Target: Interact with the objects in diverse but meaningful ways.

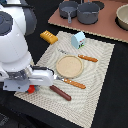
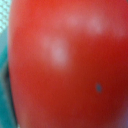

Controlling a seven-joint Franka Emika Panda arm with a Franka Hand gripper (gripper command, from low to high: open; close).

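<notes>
A smooth, glossy red tomato (image 2: 65,65) fills the wrist view (blurred); the end effector (image 1: 27,89) hovers over it, grip state unreadable, on the woven mat (image 1: 95,75).

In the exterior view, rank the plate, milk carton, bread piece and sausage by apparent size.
1. Round tan plate, clearly largest.
2. Brown sausage and milk carton look alike, unranked.
3. Yellow bread piece, slightly smaller.

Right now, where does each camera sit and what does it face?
Exterior view: off the arm, above, looking down at the placemat; the white arm and gripper fill its left.
Wrist view: on the wrist, pressed close to the red tomato; a teal jaw visible at the left edge.
Shared: the tomato, a red sliver under the gripper in the exterior view.
</notes>
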